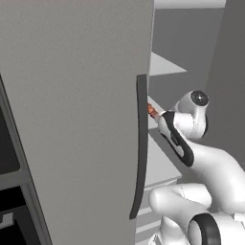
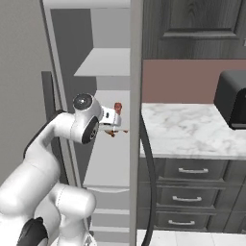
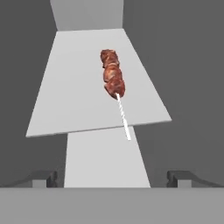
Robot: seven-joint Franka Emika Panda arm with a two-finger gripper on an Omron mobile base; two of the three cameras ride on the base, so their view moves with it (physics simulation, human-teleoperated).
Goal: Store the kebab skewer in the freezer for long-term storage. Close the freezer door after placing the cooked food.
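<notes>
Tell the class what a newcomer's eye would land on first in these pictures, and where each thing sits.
The reddish-brown kebab skewer stands out most: it lies on a white shelf inside the freezer, its pale stick overhanging the shelf's near edge. Next comes the gripper, jaws wide open and apart from the skewer, at the bottom of the hand view. The big grey freezer door stands open at the left of the left base view, with its long dark handle.

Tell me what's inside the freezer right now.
The kebab skewer lies on a white shelf, its stick end past the front edge, clear of the open gripper. Another shelf shows below; there is one above too, and drawers at the bottom.
</notes>
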